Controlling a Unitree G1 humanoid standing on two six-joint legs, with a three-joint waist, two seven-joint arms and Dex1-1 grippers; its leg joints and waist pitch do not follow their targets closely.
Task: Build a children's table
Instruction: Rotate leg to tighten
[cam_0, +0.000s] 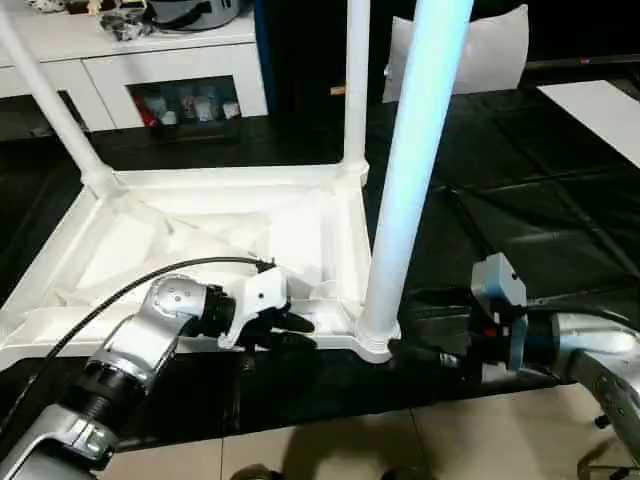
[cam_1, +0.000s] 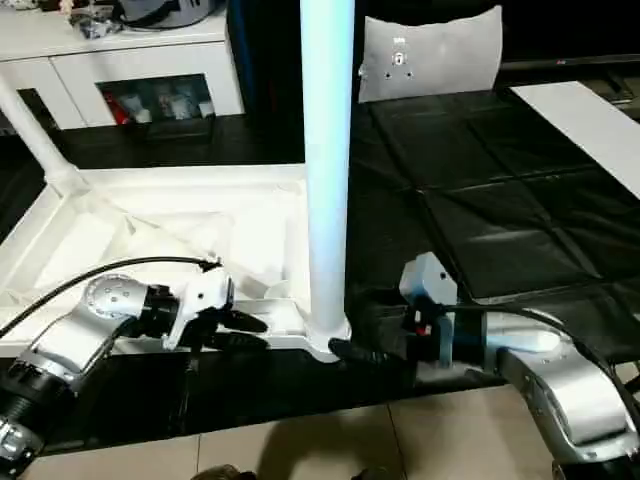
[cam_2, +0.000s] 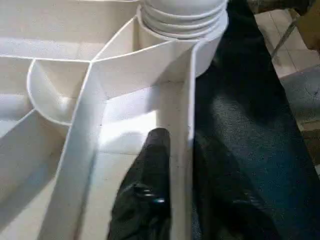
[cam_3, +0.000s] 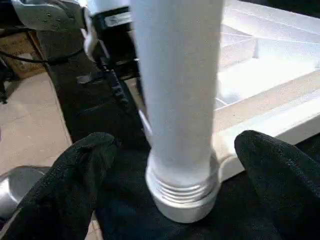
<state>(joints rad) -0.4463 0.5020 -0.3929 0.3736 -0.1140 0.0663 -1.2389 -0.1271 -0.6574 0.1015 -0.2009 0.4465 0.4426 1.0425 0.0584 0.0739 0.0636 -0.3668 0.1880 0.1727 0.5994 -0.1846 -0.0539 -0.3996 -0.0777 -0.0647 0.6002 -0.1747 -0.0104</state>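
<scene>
The children's table (cam_0: 230, 215) lies upside down on the dark mat, its ribbed underside facing up; three legs rise from its corner sockets, and the near leg (cam_0: 405, 180) in the corner closest to the robot serves as the landmark. The left gripper (cam_0: 285, 330) sits just beside that leg on the near rim (cam_2: 187, 125), one black finger (cam_2: 155, 165) inside the rim wall and the other outside, so it seems to pinch the rim and steady the top. The right gripper (cam_3: 175, 165) waits at the leg's base with its fingers spread wide, one on each side of the threaded collar (cam_3: 182, 192), touching nothing. The step in hand looks like seating this leg; threads still show above the socket, so the next move probably calls for closing on the leg and twisting it down while the rim is held firm.
</scene>
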